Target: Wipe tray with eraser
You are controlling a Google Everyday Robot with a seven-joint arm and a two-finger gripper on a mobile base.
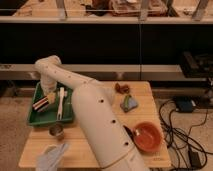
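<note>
Here — eraser point(42, 103) just below claw point(49, 96)

My hand point(50, 96) hangs over the shallow green plastic tray point(39, 118), smooth and matt, on the pale matt wooden table point(150, 160). My white arm point(95, 120) is glossy plastic.

No legible text, label, brand, number or sign appears on any surface, neither on the white robot gripper point(49, 96) lowered into the large shallow green plastic tray point(39, 118) nor on the small striped rectangular eraser point(41, 103) just beside it.
</note>
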